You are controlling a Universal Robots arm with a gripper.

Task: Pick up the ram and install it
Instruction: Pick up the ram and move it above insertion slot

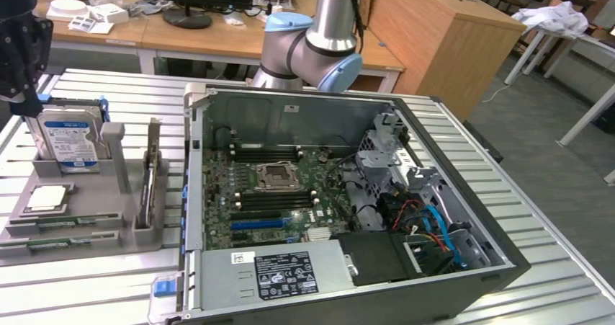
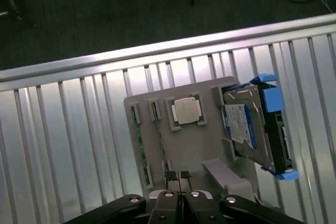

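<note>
Gripper (image 2: 177, 177): fully closed, holding nothing, over grey holder (image 2: 181, 148)
Ram (image 2: 139, 140): seated in holder slot
Hard drive (image 2: 241, 124): blue-white label, text unreadable
Table (image 2: 63, 145): ribbed metal

The gripper (image 2: 177, 176), fingers together, hangs above a grey holder (image 2: 184, 148) on the slatted table (image 2: 63, 129). The holder carries a square chip (image 2: 187, 111), a hard drive (image 2: 244, 124) and the ram (image 2: 140, 142) along its edge.

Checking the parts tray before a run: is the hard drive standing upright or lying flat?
Upright: the silver-and-blue labelled hard drive stands on edge in a slot of the grey plastic tray.
</note>
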